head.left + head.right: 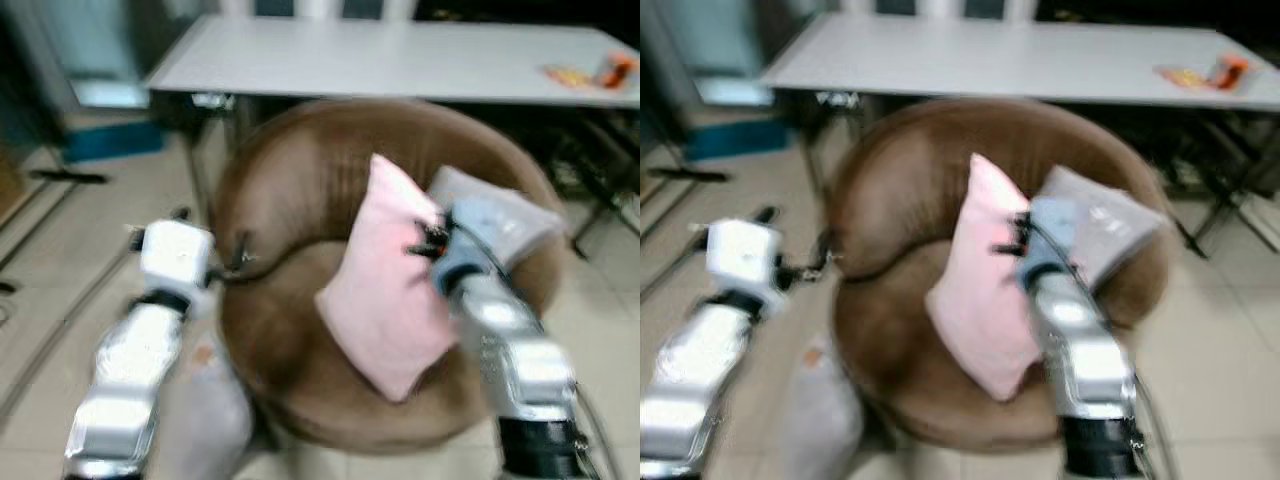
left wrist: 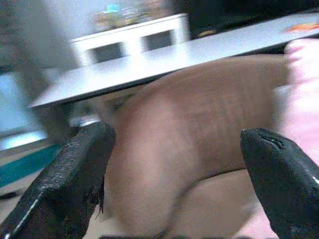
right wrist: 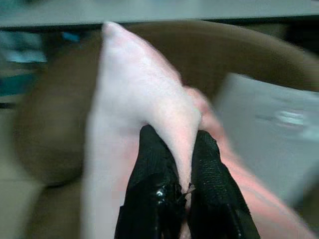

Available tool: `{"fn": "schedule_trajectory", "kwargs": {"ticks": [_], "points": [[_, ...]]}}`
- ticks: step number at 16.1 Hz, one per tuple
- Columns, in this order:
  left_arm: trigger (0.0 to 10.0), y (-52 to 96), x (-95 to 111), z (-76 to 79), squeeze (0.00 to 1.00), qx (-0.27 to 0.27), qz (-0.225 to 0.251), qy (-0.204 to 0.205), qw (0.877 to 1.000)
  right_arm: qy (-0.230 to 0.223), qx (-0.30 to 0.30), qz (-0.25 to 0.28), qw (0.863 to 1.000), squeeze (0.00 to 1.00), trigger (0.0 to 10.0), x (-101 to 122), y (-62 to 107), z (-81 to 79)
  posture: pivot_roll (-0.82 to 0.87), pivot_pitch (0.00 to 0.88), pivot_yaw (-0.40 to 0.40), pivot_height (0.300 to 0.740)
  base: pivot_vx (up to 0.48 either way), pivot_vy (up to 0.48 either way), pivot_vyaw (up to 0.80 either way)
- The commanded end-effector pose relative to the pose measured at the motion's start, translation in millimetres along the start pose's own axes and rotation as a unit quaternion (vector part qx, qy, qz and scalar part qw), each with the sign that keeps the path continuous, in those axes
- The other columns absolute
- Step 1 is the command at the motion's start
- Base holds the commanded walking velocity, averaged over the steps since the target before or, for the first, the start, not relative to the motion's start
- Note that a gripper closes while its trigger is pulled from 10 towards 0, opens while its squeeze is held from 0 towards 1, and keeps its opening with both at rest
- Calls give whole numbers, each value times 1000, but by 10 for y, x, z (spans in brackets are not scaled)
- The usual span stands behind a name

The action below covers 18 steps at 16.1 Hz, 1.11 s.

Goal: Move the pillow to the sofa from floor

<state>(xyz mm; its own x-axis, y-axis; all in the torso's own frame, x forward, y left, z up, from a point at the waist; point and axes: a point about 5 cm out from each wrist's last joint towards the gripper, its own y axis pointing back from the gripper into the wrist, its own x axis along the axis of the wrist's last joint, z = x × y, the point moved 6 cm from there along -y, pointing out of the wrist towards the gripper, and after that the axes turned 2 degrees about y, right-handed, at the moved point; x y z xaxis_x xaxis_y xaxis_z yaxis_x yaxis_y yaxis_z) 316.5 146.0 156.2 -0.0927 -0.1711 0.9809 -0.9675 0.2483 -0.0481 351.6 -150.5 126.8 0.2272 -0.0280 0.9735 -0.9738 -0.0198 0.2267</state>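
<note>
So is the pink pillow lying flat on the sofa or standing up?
Standing up, tilted: the pink pillow leans on the brown sofa, its edge pinched by the right gripper.

**Soft cloth, hard shine**

The pink pillow [image 3: 134, 99] looks like smooth matt cloth, pinched into a fold by the right gripper [image 3: 182, 154] with its finely textured black fingers. Under the pillow, the brown sofa [image 1: 290, 200] shows a velvety, ribbed nap. Behind the sofa, the white table [image 1: 400, 60] is smooth. Both arms gleam silver.
</note>
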Motion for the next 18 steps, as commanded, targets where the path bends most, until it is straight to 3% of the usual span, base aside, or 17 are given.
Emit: {"fn": "schedule_trajectory", "kwargs": {"ticks": [1, 3, 4, 5, 8, 9, 11, 15, 17, 18], "points": [[10000, 48, -17, -128, 0, 16, -5, -13, 1000, -6, 38, 46, 998, 0, 10000, 232, 2, -202, 46, 0, -23, 740, 300, 0, 0], [10000, 62, -45, -117, 0, 10, -11, -15, 1000, 0, 71, 55, 996, 0, 10000, 293, -11, -302, 48, 0, -25, 740, 0, 0, 0], [10000, 86, -93, -71, 0, -13, -22, -17, 1000, -3, 86, 53, 995, 0, 10000, 309, -25, -345, 53, 0, -27, 740, 0, 0, 0], [10000, 160, -171, 45, 0, -71, -42, -25, 996, -14, 102, 47, 994, 0, 10000, 325, -56, -394, 53, 0, -27, 740, 0, 0, 0], [10000, 271, -256, 102, 0, -125, -68, -33, 989, -25, 125, 35, 991, 0, 10000, 338, -99, -486, 59, 0, -31, 740, 0, 0, 0], [10000, 317, -281, 84, 0, -141, -79, -34, 986, -34, 139, 32, 989, 0, 10000, 362, -132, -569, 60, 0, -32, 740, 0, 0, 0], [10000, 489, -332, 119, 0, -193, -107, -25, 975, -51, 184, 1, 982, 0, 10000, 333, -280, -915, 68, 0, -31, 740, 0, 0, 0], [10000, 721, -463, 176, 0, -244, -158, -16, 957, -75, 206, -61, 974, 0, 10000, 96, -466, -1168, 95, 0, -44, 740, 0, 0, 0], [10000, 798, -503, 182, 0, -258, -173, -19, 950, -74, 173, -100, 977, 0, 10000, -129, -573, -1097, 103, 0, -49, 740, 0, 0, 0], [10000, 816, -501, 179, 0, -260, -174, -16, 950, -79, 132, -119, 981, 0, 10000, -260, -644, -959, 106, 0, -49, 740, 0, 0, 0]]}}
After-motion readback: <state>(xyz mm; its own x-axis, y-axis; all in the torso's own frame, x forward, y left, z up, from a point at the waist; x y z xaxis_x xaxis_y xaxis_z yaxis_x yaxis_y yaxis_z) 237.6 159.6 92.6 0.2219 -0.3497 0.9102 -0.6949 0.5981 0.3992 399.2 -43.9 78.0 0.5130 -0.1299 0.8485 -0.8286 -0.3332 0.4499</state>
